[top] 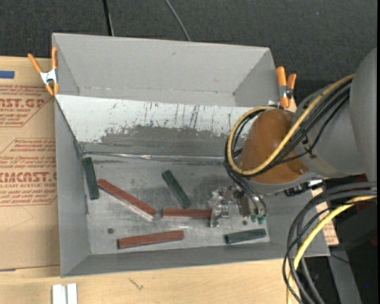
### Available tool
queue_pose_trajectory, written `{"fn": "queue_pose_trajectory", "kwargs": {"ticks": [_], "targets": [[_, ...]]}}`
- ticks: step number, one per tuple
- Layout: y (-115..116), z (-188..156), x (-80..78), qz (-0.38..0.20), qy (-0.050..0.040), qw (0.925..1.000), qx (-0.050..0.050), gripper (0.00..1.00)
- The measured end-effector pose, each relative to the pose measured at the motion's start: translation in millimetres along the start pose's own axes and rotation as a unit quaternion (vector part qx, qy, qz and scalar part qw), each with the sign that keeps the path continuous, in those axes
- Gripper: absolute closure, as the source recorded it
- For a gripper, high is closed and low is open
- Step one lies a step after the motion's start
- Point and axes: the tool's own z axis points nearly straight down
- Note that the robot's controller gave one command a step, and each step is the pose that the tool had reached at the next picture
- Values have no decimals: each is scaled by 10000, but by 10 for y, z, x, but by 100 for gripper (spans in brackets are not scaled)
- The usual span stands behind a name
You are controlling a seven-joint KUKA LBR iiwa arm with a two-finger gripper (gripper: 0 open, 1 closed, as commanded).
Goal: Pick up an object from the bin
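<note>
We see the arm (pixel 342 132) reaching in from the right, its gripper (pixel 223 209) low over the bin (pixel 145 113) floor, at the right end of a red-brown bar (pixel 185 213). A green bar (pixel 246 236) lies near. Whether it grips, we cannot tell.

Red print on cardboard sheet (pixel 19 170), lying at 9 o'clock from bin (pixel 158 62); words cut off at sheet's left side. Top line, large capitals: "CAST.GP". Lower large line: "CHCAST.C", first letters doubtful. Just beneath, small capitals: "LL-CAST ACRYLIC SHEET". Slanted small lines between large ones: too fine to read.
</note>
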Motion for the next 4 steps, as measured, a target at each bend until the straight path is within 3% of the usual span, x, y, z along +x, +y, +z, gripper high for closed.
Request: {"fn": "queue_pose_trajectory", "kwargs": {"ticks": [1, 2, 3, 4], "targets": [[0, 0, -1, 1, -2, 10000, 0, 100], [-59, -1404, 107, 343, -44, 9994, -3, 100], [-59, -1404, 107, 345, -44, 9994, -2, 0], [-59, -1404, 107, 346, -44, 9994, -2, 0]]}}
